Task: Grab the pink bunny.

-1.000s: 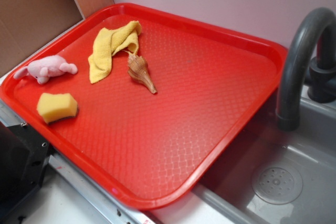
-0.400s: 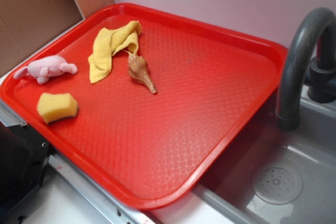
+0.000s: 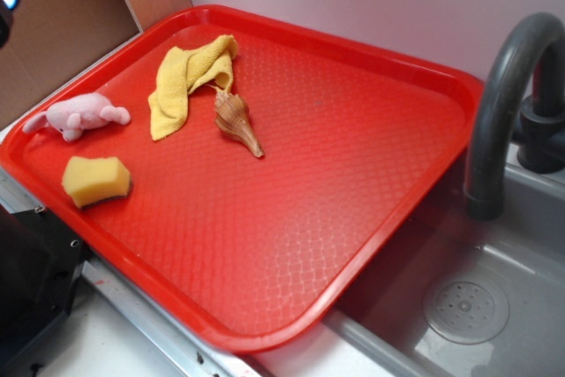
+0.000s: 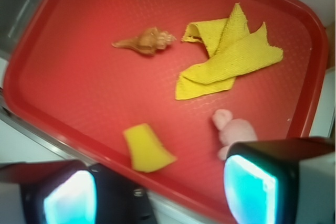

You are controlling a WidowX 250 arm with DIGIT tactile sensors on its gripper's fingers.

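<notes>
From my remote station I see a large red plastic tray with a textured floor (image 3: 291,218) filling the counter, my landmark for everything here. A small pale pink plush bunny (image 3: 78,116) lies on its side at the tray's far-left edge, untouched. Just in front of it, nearer the tray's front rim, sits a yellow sponge block (image 3: 95,180). Behind the bunny, toward the tray's back rim, a crumpled yellow cloth (image 3: 187,82) is spread, and a brown spiral seashell (image 3: 237,121) lies just beside the cloth's lower end, pointing toward the tray's centre.

To the right of the tray a grey sink basin (image 3: 494,306) drops away, its round drain visible, with a dark grey curved faucet (image 3: 508,94) rising at the tray's right rim. A pale wall runs behind the tray; a brown board stands at its back-left corner.

In my wrist view the gripper (image 4: 157,192) hangs above the tray's front rim, its two fingers (image 4: 252,182) spread apart, gripping nothing, the right one partly covering the bunny (image 4: 233,129).
</notes>
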